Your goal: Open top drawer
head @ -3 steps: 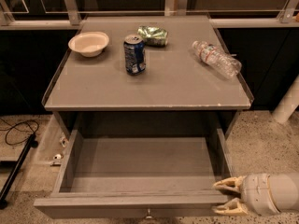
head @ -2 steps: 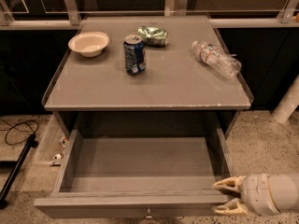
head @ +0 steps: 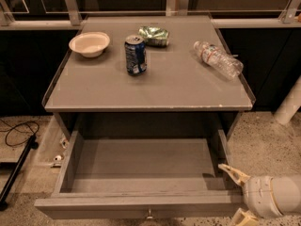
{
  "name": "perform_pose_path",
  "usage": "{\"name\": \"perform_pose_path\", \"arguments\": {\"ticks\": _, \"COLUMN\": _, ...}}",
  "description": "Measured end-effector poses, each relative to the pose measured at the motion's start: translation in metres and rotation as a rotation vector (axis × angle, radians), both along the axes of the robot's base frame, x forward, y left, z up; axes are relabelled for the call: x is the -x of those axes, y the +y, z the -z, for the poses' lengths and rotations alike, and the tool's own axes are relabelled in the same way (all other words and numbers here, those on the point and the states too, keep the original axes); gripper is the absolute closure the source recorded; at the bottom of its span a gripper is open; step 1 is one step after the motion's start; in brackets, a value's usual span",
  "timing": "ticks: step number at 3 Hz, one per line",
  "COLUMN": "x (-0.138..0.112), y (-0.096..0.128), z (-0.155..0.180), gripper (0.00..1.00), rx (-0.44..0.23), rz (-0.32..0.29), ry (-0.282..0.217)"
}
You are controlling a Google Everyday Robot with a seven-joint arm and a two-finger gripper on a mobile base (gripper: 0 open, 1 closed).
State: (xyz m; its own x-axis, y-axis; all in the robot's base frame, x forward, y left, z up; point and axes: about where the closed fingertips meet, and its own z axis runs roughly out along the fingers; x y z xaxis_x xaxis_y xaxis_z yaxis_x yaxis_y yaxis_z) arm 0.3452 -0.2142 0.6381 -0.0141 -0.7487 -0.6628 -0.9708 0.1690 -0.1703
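Top drawer: the top drawer (head: 141,166) stands wide open under the table (head: 178,86), reaching toward the camera; plain grey box, nothing visible inside

Drawer front: grey front panel along the bottom edge of the view, seen from above; small round metal knob (head: 149,215) at its centre

Gripper: the gripper (head: 228,193) is at the lower right, at the drawer's front right corner; pale rounded body runs off the right edge

Gripper state: 2 fingers spread apart, 1 over the drawer's inner right corner, 1 in front of the drawer front, with the panel's right end between them; contact with the panel cannot be told

Table: flat grey top with a low raised lip on the left and right sides; 4 items on it, spread over the middle and rear

Bowl: white bowl (head: 89,44) at rear left, upright

Can: blue can (head: 135,55) upright, right of the bowl and apart from it

Packet: crumpled green packet (head: 154,36) just behind the can, to its right

Bottle: clear plastic bottle (head: 217,59) lying on its side near the right lip, well apart from the can

Floor: speckled floor (head: 268,145); black cable (head: 19,128) looped at the left
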Motion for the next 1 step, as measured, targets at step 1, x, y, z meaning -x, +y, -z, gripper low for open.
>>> {"name": "perform_pose_path", "arguments": {"ticks": 1, "x": 0.0, "y": 0.0, "z": 0.0, "gripper": 0.0, "rx": 0.0, "rz": 0.0, "ry": 0.0}}
